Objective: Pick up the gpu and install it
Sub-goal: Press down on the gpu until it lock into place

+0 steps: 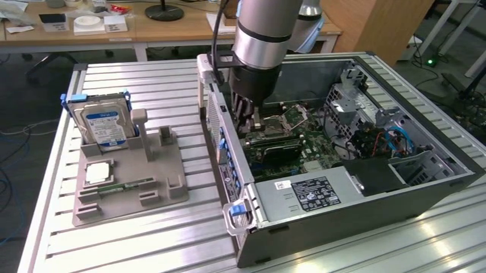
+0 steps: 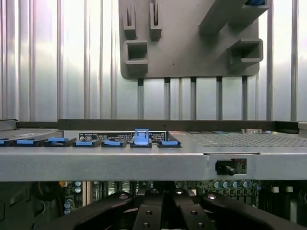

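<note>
The black gripper (image 1: 247, 116) is lowered inside the open grey computer case (image 1: 425, 193), its jaws drawn fully together. The green circuit-board gpu cannot be told apart there. A crooked card could be jammed against the green motherboard (image 1: 304, 139).

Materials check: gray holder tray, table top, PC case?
Holder tray: looks like matte gray plastic, likely printed or moulded; dull and uniform, no glare.
Table top: bare metal, probably slotted aluminium; long ribs with bright reflections.
PC case: seemingly painted sheet metal; thin, dark gray, folded edges.
</note>
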### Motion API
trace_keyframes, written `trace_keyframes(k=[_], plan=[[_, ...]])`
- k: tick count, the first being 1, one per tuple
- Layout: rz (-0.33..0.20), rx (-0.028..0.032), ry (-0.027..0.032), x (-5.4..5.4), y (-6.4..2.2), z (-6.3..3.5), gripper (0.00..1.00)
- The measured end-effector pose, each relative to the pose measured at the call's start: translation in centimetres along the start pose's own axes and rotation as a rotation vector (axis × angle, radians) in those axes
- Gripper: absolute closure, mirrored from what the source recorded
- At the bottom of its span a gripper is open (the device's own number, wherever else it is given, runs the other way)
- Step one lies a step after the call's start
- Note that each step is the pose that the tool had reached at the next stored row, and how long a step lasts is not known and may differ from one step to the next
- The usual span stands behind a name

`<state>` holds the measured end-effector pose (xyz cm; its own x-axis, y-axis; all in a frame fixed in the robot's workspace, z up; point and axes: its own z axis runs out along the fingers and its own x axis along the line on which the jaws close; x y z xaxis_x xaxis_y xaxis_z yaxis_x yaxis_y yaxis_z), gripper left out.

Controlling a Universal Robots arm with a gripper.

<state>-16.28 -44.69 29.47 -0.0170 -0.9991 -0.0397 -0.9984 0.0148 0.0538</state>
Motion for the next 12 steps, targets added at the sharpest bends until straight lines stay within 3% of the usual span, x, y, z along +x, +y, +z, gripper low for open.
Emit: trace_keyframes(k=[6, 12], plan=[[0.0, 0.0, 0.0002, 0.2, -0.16, 0.57, 0.89], [0.0, -0.0008, -0.0001, 0.2, -0.99, 1.18, 0.89]])
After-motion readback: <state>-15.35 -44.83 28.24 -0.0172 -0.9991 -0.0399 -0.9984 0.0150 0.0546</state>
